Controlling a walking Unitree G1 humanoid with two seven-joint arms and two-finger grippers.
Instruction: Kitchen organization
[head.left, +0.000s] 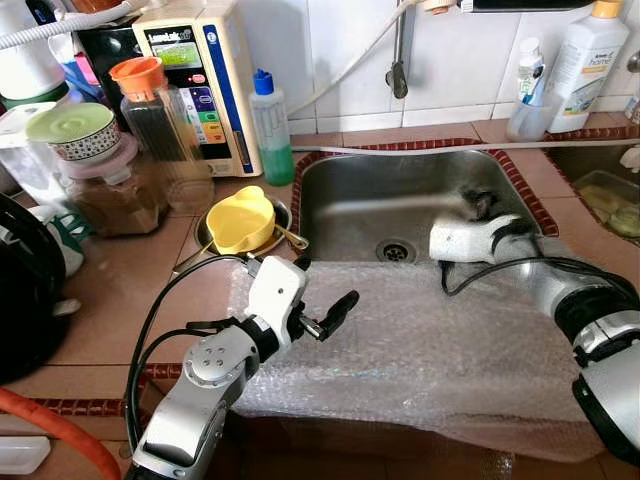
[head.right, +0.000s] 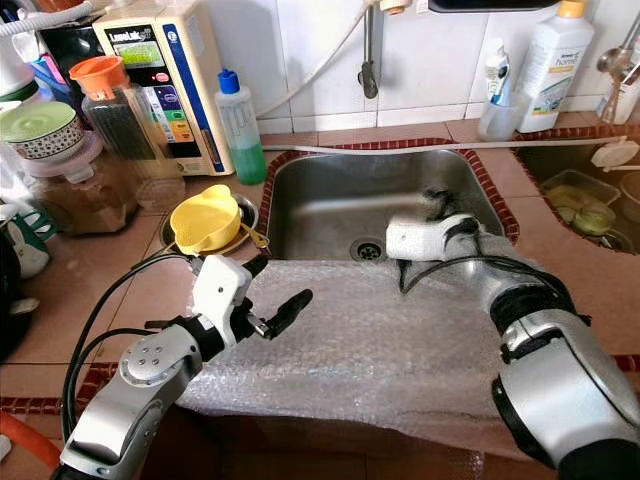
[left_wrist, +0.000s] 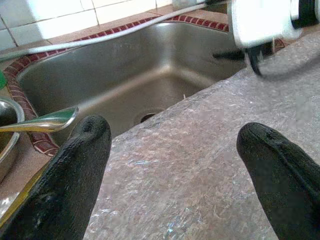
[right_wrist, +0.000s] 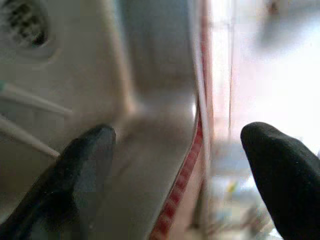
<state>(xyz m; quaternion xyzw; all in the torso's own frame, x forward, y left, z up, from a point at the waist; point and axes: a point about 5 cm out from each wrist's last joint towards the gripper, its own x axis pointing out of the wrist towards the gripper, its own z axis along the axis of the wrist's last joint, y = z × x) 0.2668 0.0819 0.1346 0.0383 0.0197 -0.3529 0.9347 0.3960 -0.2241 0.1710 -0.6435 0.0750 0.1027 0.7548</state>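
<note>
Covering steel sink, crinkly bubble wrap.

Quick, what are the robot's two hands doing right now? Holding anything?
Left gripper: open, holding nothing, above the bubble wrap.
Right gripper: open, holding nothing, reaching into the sink.

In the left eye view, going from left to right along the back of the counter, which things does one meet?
Jar with orange lid → water purifier → green bottle with blue cap → faucet pipe → clear cup → white detergent bottle.
</note>
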